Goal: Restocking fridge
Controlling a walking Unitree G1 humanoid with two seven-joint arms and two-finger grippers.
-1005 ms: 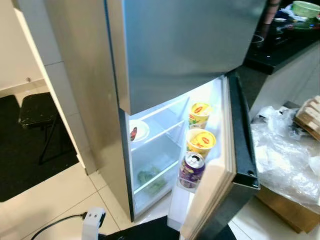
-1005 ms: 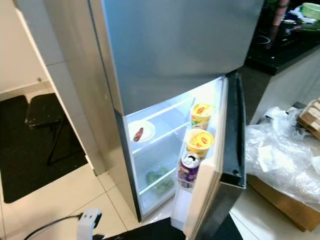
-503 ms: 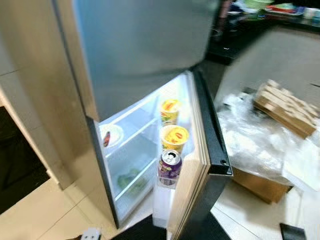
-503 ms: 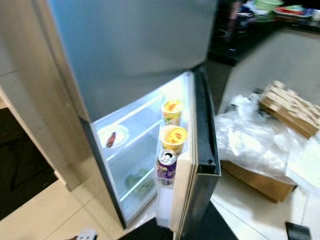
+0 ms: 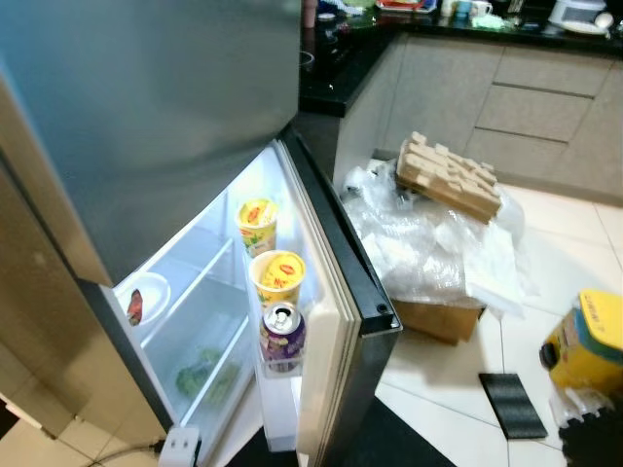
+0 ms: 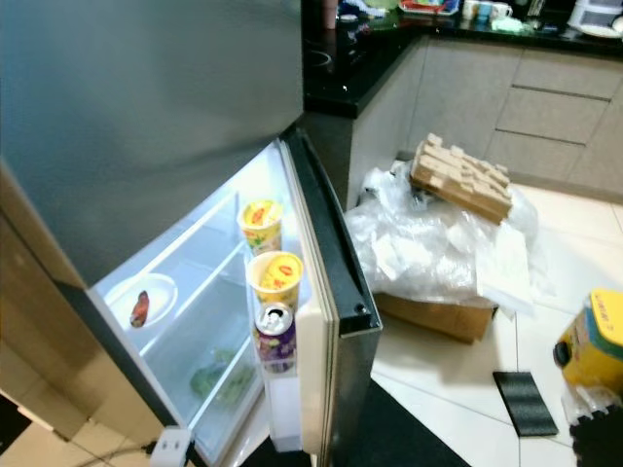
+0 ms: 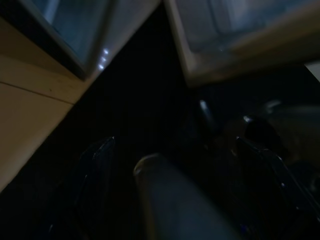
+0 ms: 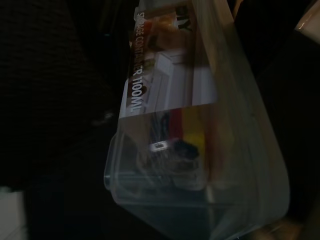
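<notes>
Inside open fridge (image 5: 195,243) door rack: two yellow cups (image 5: 277,277), purple can (image 5: 282,336) below. Tool states: cannot tell. Clear storage container (image 8: 200,150) close before right wrist.

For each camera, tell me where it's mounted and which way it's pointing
Left eye: head, looking down at the open fridge door and purple can.
Right eye: head, alongside; same fridge scene, plus the yellow container.
Left wrist: on the left arm, dark, facing the floor by the fridge base.
Right wrist: on the right arm, facing a clear storage container.
</notes>
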